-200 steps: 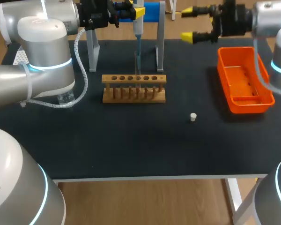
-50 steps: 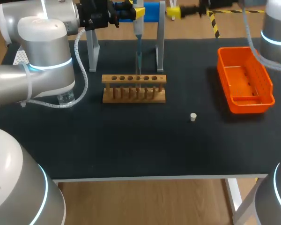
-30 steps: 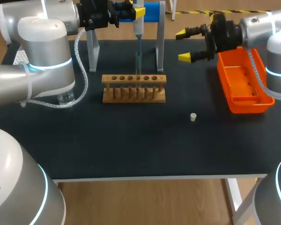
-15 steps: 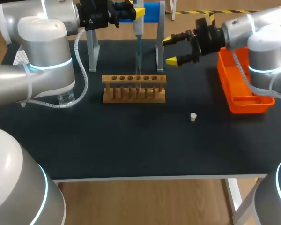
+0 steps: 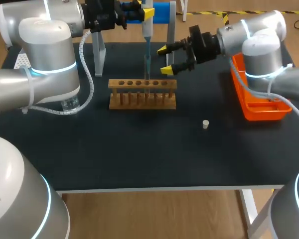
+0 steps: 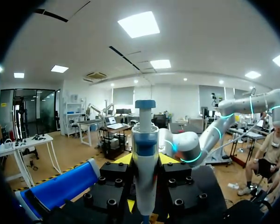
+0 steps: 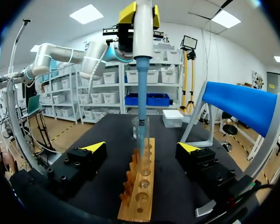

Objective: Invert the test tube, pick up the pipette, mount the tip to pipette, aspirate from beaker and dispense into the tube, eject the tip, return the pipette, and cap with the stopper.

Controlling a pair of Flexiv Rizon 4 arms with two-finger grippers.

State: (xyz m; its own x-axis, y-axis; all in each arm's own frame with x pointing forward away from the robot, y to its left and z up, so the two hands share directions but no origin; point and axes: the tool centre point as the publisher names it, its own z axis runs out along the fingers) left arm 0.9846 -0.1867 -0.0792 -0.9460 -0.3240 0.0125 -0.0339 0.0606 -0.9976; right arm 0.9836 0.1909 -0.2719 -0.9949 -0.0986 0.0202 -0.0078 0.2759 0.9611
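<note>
Upper centre: left end effector (image 5: 141,9) pinches blue-white plastic pipette (image 5: 147,34) over clear glass test tube (image 5: 146,74), likely dispensing; right end effector (image 5: 164,59) spread.

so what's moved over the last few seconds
The right gripper, open and empty, came down from above the table's back edge and a little left, toward the middle. It is now by the pipette and the rack. Unchanged: the left gripper shut on the pipette, the rack, the stopper, the orange bin.
</note>
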